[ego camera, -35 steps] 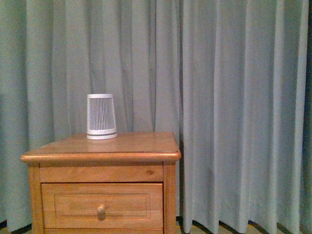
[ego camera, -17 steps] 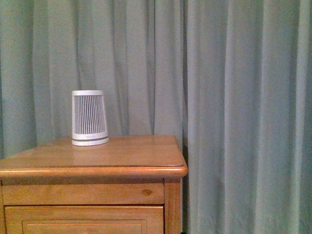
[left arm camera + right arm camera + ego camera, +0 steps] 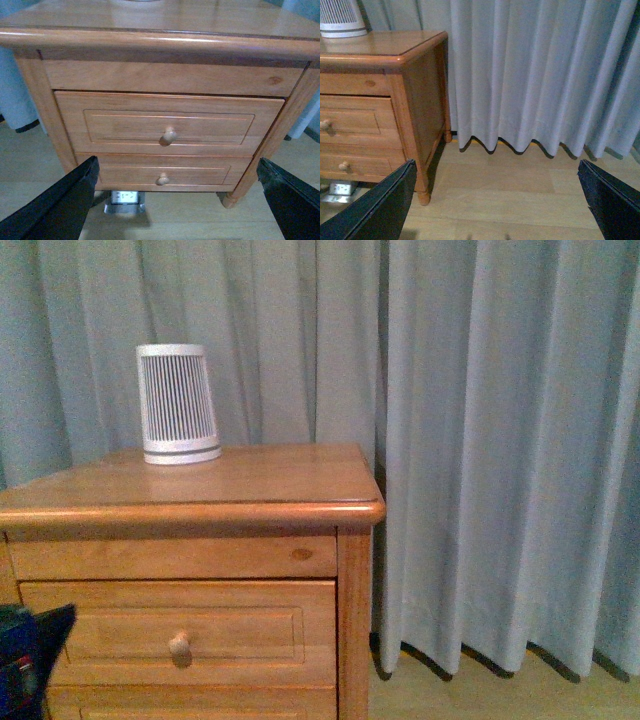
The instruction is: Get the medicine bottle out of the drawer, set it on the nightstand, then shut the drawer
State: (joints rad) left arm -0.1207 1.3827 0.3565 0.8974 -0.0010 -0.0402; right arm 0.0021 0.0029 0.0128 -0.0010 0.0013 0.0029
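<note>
The honey-coloured wooden nightstand (image 3: 250,475) is standing with its upper drawer (image 3: 125,127) shut, so the tiny white medicine bottle is not showing; probably it is lying inside. The left pincer (image 3: 177,167) is gaping wide, facing the round wooden knob (image 3: 168,136), ready for pulling; the right pincer (image 3: 497,167) is gaping too, off to the side.

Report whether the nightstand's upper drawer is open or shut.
Shut. The upper drawer front sits flush with the nightstand frame; no interior shows.
</note>
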